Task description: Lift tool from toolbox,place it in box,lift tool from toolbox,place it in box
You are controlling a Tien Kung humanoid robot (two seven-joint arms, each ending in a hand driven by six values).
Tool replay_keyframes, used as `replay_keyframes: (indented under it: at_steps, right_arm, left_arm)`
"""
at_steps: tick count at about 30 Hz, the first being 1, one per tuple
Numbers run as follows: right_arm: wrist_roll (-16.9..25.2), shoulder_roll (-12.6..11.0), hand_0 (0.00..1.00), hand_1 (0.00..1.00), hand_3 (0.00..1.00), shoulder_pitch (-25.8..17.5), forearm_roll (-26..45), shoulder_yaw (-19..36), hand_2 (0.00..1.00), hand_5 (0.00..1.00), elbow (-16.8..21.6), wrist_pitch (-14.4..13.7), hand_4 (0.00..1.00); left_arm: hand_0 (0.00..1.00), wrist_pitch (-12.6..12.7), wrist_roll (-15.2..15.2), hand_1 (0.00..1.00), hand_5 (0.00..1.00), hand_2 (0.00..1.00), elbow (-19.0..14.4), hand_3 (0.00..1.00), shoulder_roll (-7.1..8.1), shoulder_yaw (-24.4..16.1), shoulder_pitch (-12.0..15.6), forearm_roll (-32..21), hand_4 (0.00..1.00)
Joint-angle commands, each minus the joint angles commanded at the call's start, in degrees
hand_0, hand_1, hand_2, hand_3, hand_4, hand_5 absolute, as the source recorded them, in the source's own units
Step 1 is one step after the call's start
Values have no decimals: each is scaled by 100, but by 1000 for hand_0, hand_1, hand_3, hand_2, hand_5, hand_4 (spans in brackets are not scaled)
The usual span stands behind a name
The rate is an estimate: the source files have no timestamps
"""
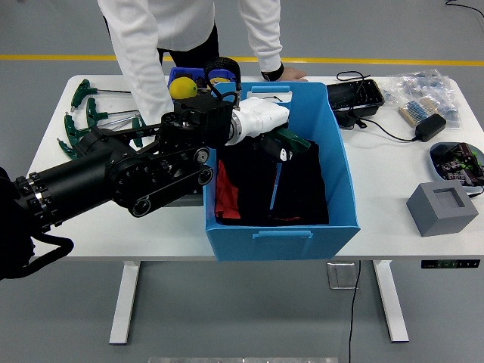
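Left hand (pixel 281 144) is closed around a long thin blue-shafted tool (pixel 275 184), held tilted inside the blue plastic box (pixel 342 181), tip down against black cloth (pixel 299 189).

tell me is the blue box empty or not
Not empty: the box holds dark cloth, a red piece, and the tool's blue shaft dips inside.

Single head cam, high on the robot's side, pitched forward and down.
Mid-range: whole white table (pixel 106 227) in frame, near edge low, floor below it, person (pixel 189 30) at the far side cropped at the top. Left arm (pixel 113 178) enters from the left. No second view, so no overlap.
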Motion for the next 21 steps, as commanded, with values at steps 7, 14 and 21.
replay_keyframes:
  at_steps: [7, 14, 21]
  right_arm:
    - [-2, -12, 682, 668, 577, 11, -37, 22, 732, 692, 0, -2, 777]
    - [-5, -12, 682, 668, 576, 27, -21, -14, 732, 693, 0, -5, 778]
    - [0, -18, 686, 668, 576, 43, 8, -40, 733, 693, 0, -9, 778]
  left_arm:
    - [331, 165, -230, 262, 440, 264, 86, 394, -33, 66, 8, -44, 730]
    - [465, 576, -603, 496, 538, 513, 264, 552, -125, 103, 17, -21, 828]
    - [521, 897, -845, 566, 570, 615, 383, 615, -182, 18, -4, 68, 862]
